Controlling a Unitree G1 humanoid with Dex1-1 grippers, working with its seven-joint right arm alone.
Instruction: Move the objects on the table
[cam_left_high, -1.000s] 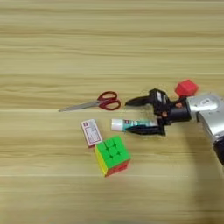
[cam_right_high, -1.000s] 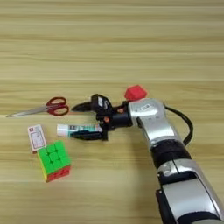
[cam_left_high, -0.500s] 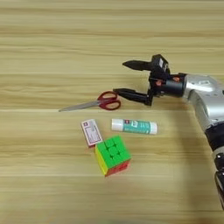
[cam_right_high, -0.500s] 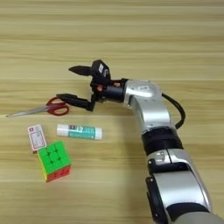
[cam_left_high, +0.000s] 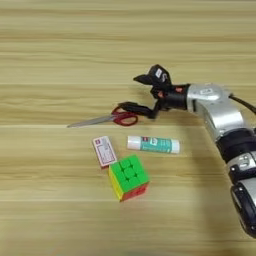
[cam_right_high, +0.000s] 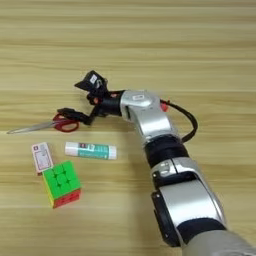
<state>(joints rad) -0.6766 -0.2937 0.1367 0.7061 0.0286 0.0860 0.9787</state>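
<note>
The right gripper (cam_left_high: 136, 92) hung spread wide over the scissors' red handles (cam_left_high: 125, 117) — lower finger above them, glue stick (cam_left_high: 152, 145) near below — so a careless closing could have nudged the scissors askew.

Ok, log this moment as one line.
end effector: open, over scissors handles | glue stick: lying free | cube, card box: untouched
</note>
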